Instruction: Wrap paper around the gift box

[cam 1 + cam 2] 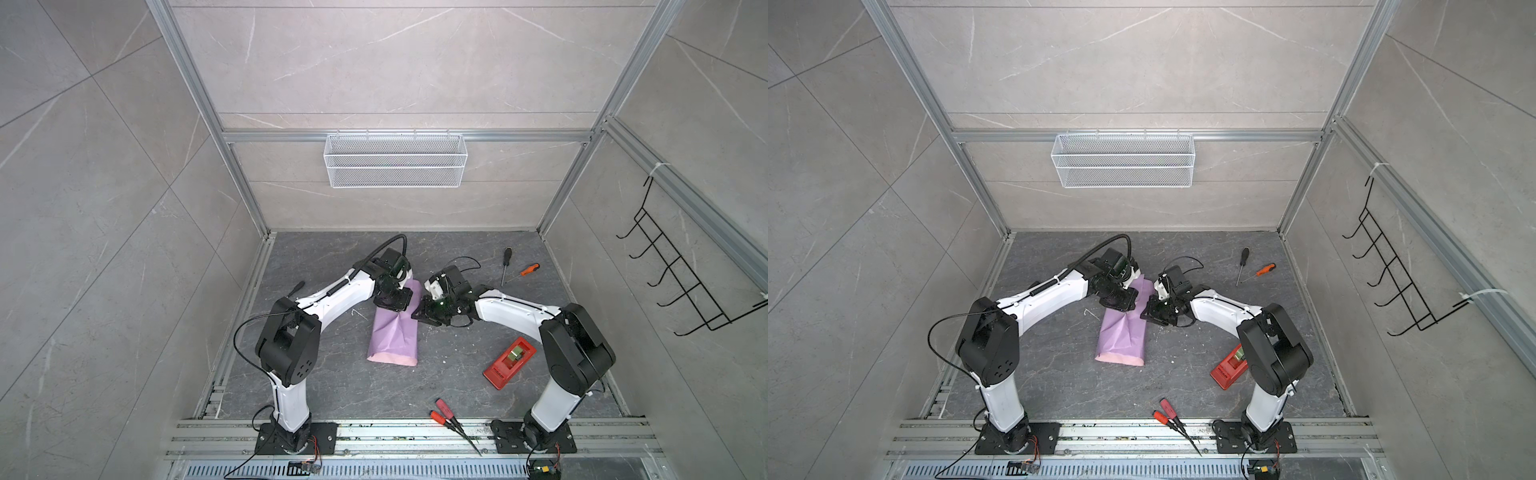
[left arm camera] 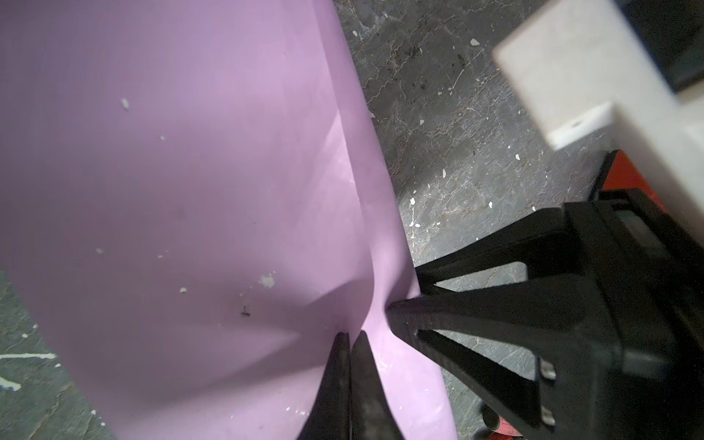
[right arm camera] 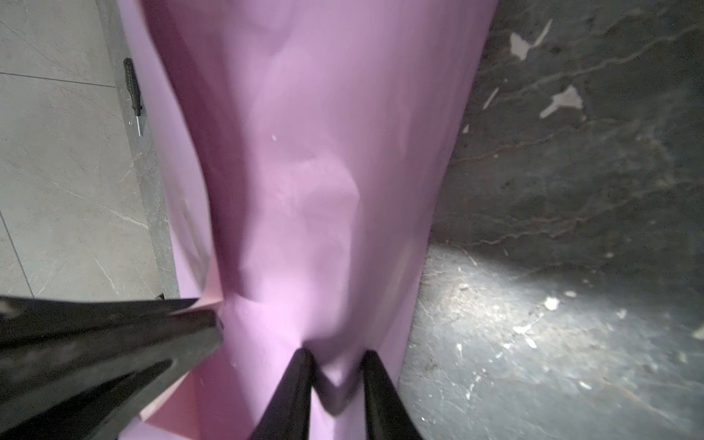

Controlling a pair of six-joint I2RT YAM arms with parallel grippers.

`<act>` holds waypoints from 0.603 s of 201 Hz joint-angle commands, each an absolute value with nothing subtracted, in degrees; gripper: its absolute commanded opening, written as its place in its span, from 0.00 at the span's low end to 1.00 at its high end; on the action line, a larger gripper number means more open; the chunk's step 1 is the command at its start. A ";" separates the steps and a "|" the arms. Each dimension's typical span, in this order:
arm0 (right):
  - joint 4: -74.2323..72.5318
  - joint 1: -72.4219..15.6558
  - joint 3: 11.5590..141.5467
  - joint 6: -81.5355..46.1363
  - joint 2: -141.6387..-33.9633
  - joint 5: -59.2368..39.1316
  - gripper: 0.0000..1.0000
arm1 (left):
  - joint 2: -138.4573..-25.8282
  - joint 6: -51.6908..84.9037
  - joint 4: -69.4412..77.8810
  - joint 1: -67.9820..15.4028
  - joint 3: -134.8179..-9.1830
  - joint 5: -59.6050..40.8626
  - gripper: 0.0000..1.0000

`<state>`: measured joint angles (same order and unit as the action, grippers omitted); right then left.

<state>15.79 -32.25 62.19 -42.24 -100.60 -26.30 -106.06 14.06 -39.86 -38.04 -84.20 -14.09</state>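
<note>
Creased lilac-purple paper sheet (image 1: 394,328) on dark marbled worktop (image 1: 457,365). Left end effector (image 2: 349,337) clenched on paper fold. Right end effector (image 3: 335,356) part-spread, straddling paper edge; grasp indeterminate.

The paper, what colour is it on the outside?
Lilac purple, with a pale pink edge at its near end; the paper shows best in a top view.

The paper (image 1: 392,328) is folded over into a long lilac tube shape lying on the dark tabletop between the two arms, running front to back. It's creased and a bit puffy in the middle, with the pale pink underside peeking out along the near end. The far end is pinched up. The gift box isn't visible, so presumably it's under the paper, can't tell.
</note>
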 commanded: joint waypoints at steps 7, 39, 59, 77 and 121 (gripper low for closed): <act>26.00 -34.47 58.23 -42.36 -105.99 -22.62 0.25 | -107.57 14.48 -38.28 -41.40 -85.23 -24.77 0.00; 26.19 -34.54 58.62 -42.25 -105.74 -22.63 0.25 | -108.69 14.59 -37.53 -41.48 -82.52 -25.67 0.00; 26.28 -34.54 58.91 -42.02 -105.64 -22.63 0.24 | -109.22 14.36 -37.13 -41.47 -81.11 -25.56 0.00; 26.28 -34.54 59.30 -42.12 -105.52 -22.68 0.24 | -109.64 14.25 -36.61 -41.44 -79.25 -25.25 0.00; 26.15 -34.50 60.19 -42.42 -103.69 -23.44 0.26 | -109.60 14.19 -35.68 -41.35 -76.29 -24.54 0.01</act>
